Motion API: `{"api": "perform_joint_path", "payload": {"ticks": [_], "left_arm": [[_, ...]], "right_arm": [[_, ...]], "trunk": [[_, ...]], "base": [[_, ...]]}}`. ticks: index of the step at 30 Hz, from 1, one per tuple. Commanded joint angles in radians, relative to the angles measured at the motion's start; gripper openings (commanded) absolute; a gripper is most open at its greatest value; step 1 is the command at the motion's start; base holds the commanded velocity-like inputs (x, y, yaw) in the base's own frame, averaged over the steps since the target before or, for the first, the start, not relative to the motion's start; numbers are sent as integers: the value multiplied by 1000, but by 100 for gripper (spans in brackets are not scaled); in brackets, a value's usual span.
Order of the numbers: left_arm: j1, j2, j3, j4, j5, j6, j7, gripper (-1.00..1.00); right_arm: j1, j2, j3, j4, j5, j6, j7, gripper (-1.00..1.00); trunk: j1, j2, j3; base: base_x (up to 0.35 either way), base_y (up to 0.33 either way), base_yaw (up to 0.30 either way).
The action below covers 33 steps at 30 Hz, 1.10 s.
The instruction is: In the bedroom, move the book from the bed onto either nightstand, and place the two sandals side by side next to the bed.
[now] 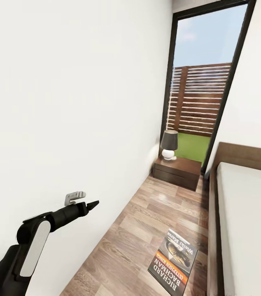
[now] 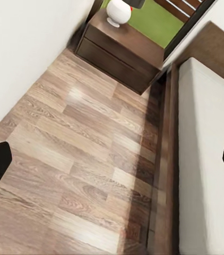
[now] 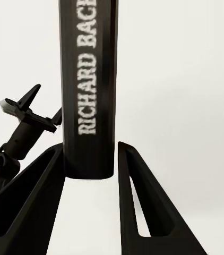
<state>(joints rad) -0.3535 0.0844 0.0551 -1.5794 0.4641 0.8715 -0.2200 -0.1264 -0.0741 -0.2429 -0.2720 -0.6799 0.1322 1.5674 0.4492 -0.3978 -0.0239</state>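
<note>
My right gripper (image 3: 91, 159) straddles the book (image 3: 88, 85), cover up, beside the bed (image 1: 245, 222). Left gripper (image 1: 90, 204) spread wide. Nightstand (image 1: 178, 170) at the bed's head, well apart from book.

book (image 1: 174, 263), bed (image 1: 245, 213), nightstand (image 1: 177, 170), lamp (image 1: 169, 144)

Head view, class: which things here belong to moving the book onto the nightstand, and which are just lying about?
Belong to the job:
dark-covered paperback book
dark reddish-brown wooden nightstand
white-mattressed bed with brown wooden frame

Just there:
white-based table lamp with dark shade
tall dark-framed window
light wood-plank floor
</note>
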Motion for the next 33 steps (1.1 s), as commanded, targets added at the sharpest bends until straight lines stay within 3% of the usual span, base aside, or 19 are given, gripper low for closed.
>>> {"api": "perform_joint_path", "payload": {"ticks": [1, 24, 33], "left_arm": [[-1, 0, 2, -1, -4, 5, -7, 100], [-1, 0, 2, -1, -4, 6, -9, 100], [-1, 0, 2, -1, -4, 5, -9, 100]], "right_arm": [[-1, 0, 2, 0, -4, 10, 3, -100], [-1, 0, 2, 0, -3, 10, 3, -100], [-1, 0, 3, 0, -3, 10, 3, -100]], "trunk": [[1, -2, -1], [1, -2, 24], [1, -2, 28]], "base": [[63, 109, -175], [75, 107, -159], [117, 127, -63]]}}
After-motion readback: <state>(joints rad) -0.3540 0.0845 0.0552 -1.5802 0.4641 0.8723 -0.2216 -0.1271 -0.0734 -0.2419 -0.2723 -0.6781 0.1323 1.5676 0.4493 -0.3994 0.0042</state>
